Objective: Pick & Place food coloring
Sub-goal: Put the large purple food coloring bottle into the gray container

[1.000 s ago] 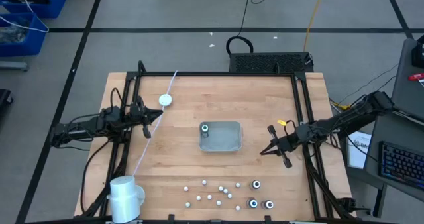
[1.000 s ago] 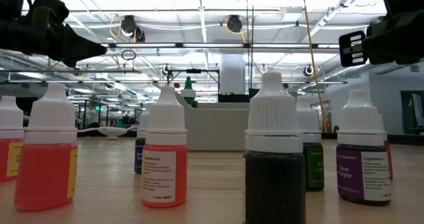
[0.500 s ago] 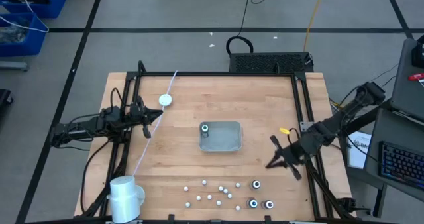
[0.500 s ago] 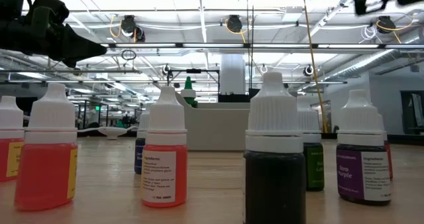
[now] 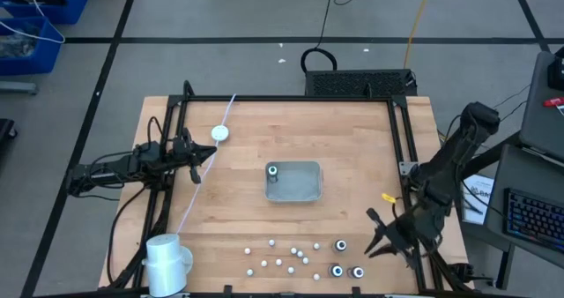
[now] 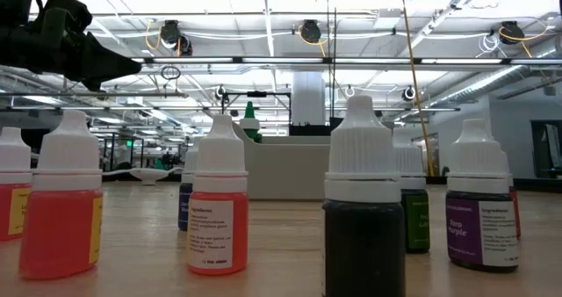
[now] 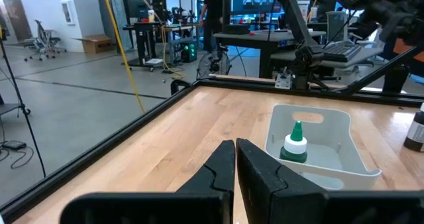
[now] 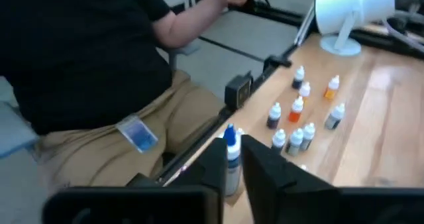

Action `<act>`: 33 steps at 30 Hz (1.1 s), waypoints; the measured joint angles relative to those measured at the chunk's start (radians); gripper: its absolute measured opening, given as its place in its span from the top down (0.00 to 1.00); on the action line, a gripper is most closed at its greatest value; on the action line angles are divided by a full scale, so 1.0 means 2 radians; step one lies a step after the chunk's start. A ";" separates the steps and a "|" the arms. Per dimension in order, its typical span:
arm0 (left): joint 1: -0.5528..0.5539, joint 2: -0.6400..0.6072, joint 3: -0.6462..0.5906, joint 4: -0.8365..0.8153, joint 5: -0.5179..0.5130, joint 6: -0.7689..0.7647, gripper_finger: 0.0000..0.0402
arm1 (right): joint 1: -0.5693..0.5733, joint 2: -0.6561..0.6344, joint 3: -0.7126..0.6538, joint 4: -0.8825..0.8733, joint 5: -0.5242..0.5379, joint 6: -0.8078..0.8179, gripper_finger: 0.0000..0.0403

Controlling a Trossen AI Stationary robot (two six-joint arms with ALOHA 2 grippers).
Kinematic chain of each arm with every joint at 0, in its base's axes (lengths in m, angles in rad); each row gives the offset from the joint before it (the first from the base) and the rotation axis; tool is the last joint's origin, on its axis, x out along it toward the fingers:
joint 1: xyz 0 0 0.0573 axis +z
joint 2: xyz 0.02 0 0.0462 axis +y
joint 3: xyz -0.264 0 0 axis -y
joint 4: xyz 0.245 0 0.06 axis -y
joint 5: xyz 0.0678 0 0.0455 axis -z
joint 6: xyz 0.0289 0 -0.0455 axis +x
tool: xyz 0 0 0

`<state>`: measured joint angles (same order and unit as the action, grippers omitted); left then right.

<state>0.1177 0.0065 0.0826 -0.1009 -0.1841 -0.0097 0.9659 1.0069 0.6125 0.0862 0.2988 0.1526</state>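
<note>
Several small food coloring bottles [image 5: 286, 258] stand in a loose group near the table's front edge, with three darker ones [image 5: 339, 245] at its right. The low view shows them close up, among them an orange one [image 6: 217, 213] and a dark one [image 6: 364, 218]. One green-topped bottle [image 7: 295, 144] stands in the grey tray [image 5: 304, 190] at mid-table. My right gripper [image 5: 374, 234] hovers over the near right corner, just right of the dark bottles. Its fingers stand a little apart, and a blue-topped bottle [image 8: 230, 148] shows through the gap, beyond the tips. My left gripper [image 7: 235, 151] waits shut at the table's left [image 5: 196, 164].
A person [image 8: 86, 71] sits at the table's near edge. A white cylinder [image 5: 167, 258] stands at the near left corner. A white disc with a cord [image 5: 220, 132] lies at the far left. Black frame rails [image 5: 405, 157] run along both sides of the table.
My right gripper has swung from beside the tray's right side toward the table's near edge and now hangs by the three dark bottles. It has turned toward the near left and risen out of the low view. The bottles and the tray have not moved.
</note>
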 joint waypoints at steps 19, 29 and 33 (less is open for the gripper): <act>0.000 0.000 0.000 0.000 0.000 -0.007 0.95 | 0.024 0.158 -0.001 0.154 -0.006 0.010 0.36; 0.000 0.000 0.000 0.000 0.000 -0.008 0.95 | 0.025 0.218 -0.001 0.169 0.009 0.077 0.42; 0.000 0.000 0.000 0.000 0.000 -0.008 0.95 | 0.025 0.231 -0.001 0.172 0.009 0.101 0.43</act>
<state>0.1177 0.0065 0.0826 -0.1009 -0.1844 -0.0257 1.0149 1.4694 0.6106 0.4310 0.3159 0.3543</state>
